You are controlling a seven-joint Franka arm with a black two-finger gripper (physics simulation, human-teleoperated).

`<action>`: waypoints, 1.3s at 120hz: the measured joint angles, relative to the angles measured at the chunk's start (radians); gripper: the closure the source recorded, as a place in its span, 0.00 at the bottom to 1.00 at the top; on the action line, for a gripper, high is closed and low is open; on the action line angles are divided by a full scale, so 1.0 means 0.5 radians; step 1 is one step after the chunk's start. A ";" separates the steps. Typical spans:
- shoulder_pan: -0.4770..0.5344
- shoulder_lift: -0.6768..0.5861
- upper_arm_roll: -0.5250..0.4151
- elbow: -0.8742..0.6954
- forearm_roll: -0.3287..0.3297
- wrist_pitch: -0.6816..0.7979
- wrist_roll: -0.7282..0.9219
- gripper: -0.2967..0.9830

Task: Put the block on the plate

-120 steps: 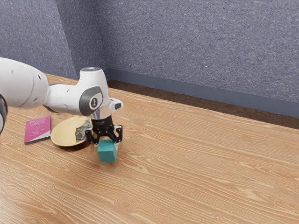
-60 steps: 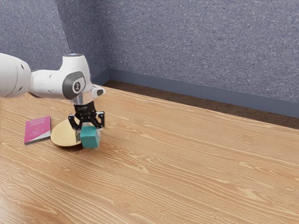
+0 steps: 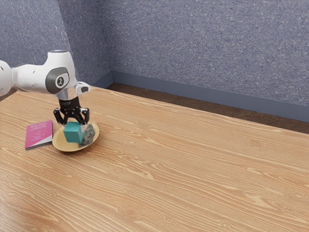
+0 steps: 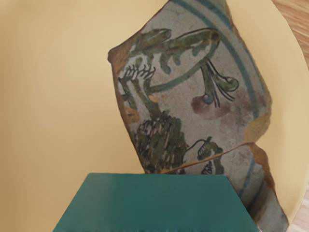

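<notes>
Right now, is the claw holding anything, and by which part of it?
The teal block, held near its top by the claw; exact contact spots can't be made out.

I find the table [image 3: 193, 174] wood-grained, smooth, softly sheened. Beyond its far edge, the wall [image 3: 193, 48] looks rough and matt. Plate [image 4: 58, 96]: smooth, low sheen, material undetermined. Painted shard [image 4: 193, 101]: ceramic-looking, broken edges rough. The block [image 4: 154, 203] at my gripper [image 3: 72, 121]: smooth, matt. Book [image 3: 38, 134]: smooth, paper-like cover.

Ext. cam: arm's [image 3: 33, 77] side, farther, angled down; wrist cam: close, facing plate [image 4: 58, 96] (in both).
</notes>
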 joint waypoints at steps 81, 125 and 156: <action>0.005 0.297 -0.034 0.381 0.194 -0.160 0.392 0.31; -0.003 0.213 -0.054 0.353 0.178 -0.243 0.493 0.25; -0.041 0.046 -0.110 0.346 0.150 -0.324 0.539 0.24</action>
